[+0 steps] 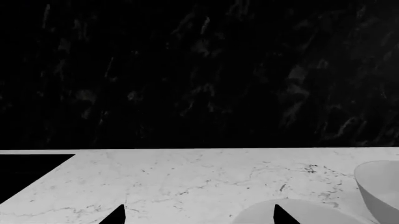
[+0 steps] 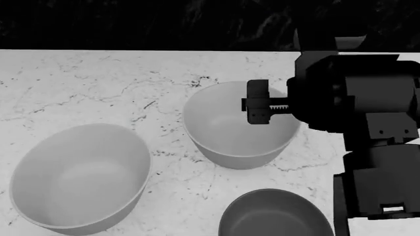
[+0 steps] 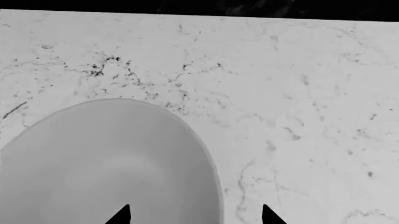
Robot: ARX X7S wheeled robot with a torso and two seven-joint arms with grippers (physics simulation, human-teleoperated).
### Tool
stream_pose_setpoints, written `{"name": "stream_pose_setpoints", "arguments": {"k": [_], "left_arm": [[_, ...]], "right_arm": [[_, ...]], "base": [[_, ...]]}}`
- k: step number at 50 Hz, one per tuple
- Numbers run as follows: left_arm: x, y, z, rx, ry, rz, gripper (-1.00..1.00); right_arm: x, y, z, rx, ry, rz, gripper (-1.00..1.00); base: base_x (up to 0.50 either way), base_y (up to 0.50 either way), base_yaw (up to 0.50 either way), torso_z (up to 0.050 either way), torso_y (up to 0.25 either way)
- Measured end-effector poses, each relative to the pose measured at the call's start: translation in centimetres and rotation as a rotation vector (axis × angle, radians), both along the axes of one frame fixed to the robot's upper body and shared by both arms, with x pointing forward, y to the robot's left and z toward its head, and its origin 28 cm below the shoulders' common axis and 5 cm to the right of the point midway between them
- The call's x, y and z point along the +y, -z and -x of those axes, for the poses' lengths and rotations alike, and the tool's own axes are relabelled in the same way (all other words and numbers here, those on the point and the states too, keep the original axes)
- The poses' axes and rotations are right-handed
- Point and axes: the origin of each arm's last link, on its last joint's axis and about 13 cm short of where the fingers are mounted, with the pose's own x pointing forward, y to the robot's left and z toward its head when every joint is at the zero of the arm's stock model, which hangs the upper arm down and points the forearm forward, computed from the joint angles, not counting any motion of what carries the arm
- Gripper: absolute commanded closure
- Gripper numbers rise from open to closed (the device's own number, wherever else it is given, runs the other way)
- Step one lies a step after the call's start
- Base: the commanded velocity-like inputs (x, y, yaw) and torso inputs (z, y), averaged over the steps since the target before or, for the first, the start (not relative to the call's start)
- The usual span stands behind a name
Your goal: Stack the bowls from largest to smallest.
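Three bowls stand on the marble counter in the head view. The wide light grey bowl (image 2: 78, 179) is at the front left, the medium light grey bowl (image 2: 229, 130) in the middle, and the small dark charcoal bowl (image 2: 276, 214) at the front right. My right gripper (image 2: 257, 103) (image 3: 194, 215) hangs open over the medium bowl's (image 3: 106, 168) right rim, one fingertip above its inside and the other above the counter. My left gripper (image 1: 199, 215) is open and empty; one fingertip overlaps a light grey bowl (image 1: 305, 211), and another light grey bowl (image 1: 380, 191) lies further off. The left gripper is outside the head view.
A dark veined wall (image 2: 144, 22) runs along the back of the white marble counter (image 2: 98, 83). The right arm's dark links (image 2: 367, 128) cover the counter's right side. A black patch (image 1: 28, 170) borders the counter in the left wrist view.
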Motion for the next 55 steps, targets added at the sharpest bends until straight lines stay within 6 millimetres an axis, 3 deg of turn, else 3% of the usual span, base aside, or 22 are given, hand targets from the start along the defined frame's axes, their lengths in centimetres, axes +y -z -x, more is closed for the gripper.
{"name": "stream_pose_setpoints", "arguments": {"k": [21, 22, 33, 46, 55], "left_arm": [[0.1, 0.0, 0.0, 0.001, -0.002, -0.002, -1.00], [0.1, 0.0, 0.0, 0.001, -0.002, -0.002, -1.00], [0.2, 0.0, 0.0, 0.000, -0.005, -0.002, -1.00], [0.4, -0.1, 0.0, -0.002, -0.014, -0.001, -1.00], [0.9, -0.2, 0.1, -0.007, -0.033, 0.002, -1.00]], "right_arm": [[-0.8, 2.4, -1.0, 0.120, 0.020, 0.015, -1.00], [-0.8, 2.5, -1.0, 0.122, 0.019, 0.012, 1.00], [-0.4, 0.7, -0.8, 0.043, -0.011, -0.067, 1.00], [0.4, -4.8, 1.2, -0.132, -0.040, -0.184, 1.00], [2.4, -7.8, 3.4, -0.186, -0.132, -0.302, 1.00]], "base": [[0.00, 0.00, 0.00, 0.000, 0.000], [0.00, 0.00, 0.00, 0.000, 0.000], [0.00, 0.00, 0.00, 0.000, 0.000], [0.00, 0.00, 0.00, 0.000, 0.000], [0.00, 0.00, 0.00, 0.000, 0.000]]}}
